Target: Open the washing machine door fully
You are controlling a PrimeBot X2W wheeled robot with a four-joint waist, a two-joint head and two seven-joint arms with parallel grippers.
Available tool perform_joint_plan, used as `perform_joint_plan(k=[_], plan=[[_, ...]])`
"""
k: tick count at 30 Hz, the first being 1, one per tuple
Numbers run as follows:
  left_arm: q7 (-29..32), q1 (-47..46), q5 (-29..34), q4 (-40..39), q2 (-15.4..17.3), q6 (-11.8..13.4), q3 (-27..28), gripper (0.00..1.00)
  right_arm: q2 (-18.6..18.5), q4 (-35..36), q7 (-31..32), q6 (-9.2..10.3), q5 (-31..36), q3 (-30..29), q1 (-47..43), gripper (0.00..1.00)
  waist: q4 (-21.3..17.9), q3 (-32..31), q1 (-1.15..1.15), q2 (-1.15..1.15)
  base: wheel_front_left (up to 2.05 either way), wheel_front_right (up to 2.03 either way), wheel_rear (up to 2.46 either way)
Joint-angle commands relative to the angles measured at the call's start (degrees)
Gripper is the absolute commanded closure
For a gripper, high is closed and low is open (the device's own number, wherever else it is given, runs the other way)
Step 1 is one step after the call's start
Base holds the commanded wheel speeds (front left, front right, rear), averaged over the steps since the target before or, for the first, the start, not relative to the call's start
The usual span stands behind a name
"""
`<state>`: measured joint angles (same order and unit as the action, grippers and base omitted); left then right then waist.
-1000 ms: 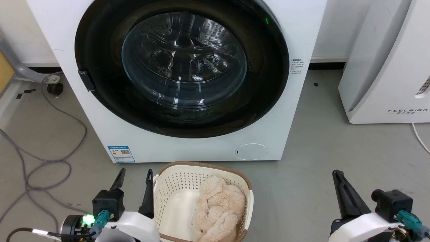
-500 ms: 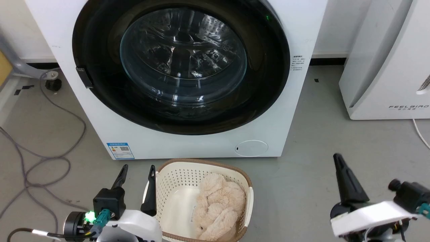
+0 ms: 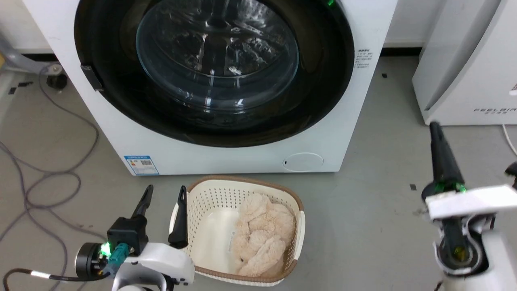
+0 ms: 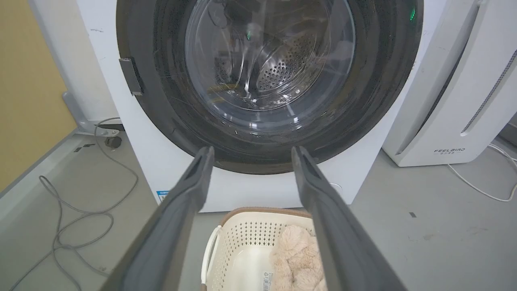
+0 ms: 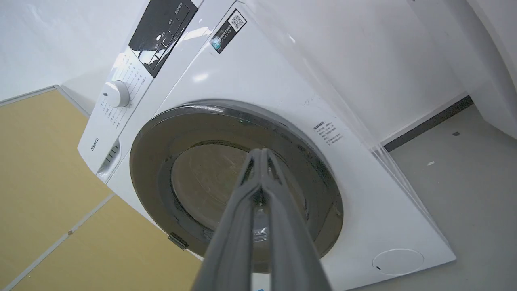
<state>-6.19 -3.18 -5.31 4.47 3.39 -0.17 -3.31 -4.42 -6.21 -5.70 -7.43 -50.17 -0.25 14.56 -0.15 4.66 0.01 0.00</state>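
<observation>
The white washing machine point(image 3: 226, 159) fills the top of the head view. Its round glossy black door point(image 3: 323, 76) lies flat against the front, with a clear glass bowl in the centre and a small black tab point(image 3: 92, 77) on its left rim. My left gripper point(image 3: 163, 194) is open, held above the floor beside the basket, well short of the door. My right gripper point(image 3: 435, 128) is shut and empty, raised at the right, apart from the machine. In the left wrist view the door point(image 4: 375, 101) and tab point(image 4: 131, 76) lie beyond the open fingers point(image 4: 194, 182). The right wrist view shows the door point(image 5: 149, 161) behind shut fingers point(image 5: 258, 178).
A cream laundry basket point(image 3: 202, 218) holding a beige plush thing point(image 3: 260, 234) stands on the floor just before the machine. A white appliance marked FEELBIRD point(image 3: 472, 64) stands at the right. Grey cables point(image 3: 44, 178) loop over the floor at the left.
The right gripper has risen and swung to the right, staying shut. The head camera has tilted, so the machine sits higher in the picture. The left gripper stays open near the basket.
</observation>
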Motion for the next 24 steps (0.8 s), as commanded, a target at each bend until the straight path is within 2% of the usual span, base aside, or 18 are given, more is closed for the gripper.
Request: perform_joint_plan(k=[1, 14, 24], plan=[[-0.7, -1.4, -0.4, 0.0, 0.5, -0.2, -0.1, 0.00, -0.9, -1.1, -0.4, -0.03, -2.9, 0.0, 2.9, 1.00, 0.0, 1.0, 0.00, 0.00, 0.00, 0.00, 0.00], [-2.2, -4.7, -1.6, -2.6, 0.6, -1.3, 0.5, 0.00, -7.2, -13.6, -1.9, -0.04, -16.9, 2.7, 21.8, 1.00, 0.5, 6.7, 0.00, 0.00, 0.00, 0.00, 0.00], [-3.4, -6.7, -2.1, -3.8, 0.6, -2.1, 0.7, 0.00, -11.3, -25.1, -2.0, -0.04, -24.9, 10.0, 38.0, 1.00, 1.4, 10.7, 0.00, 0.00, 0.00, 0.00, 0.00]])
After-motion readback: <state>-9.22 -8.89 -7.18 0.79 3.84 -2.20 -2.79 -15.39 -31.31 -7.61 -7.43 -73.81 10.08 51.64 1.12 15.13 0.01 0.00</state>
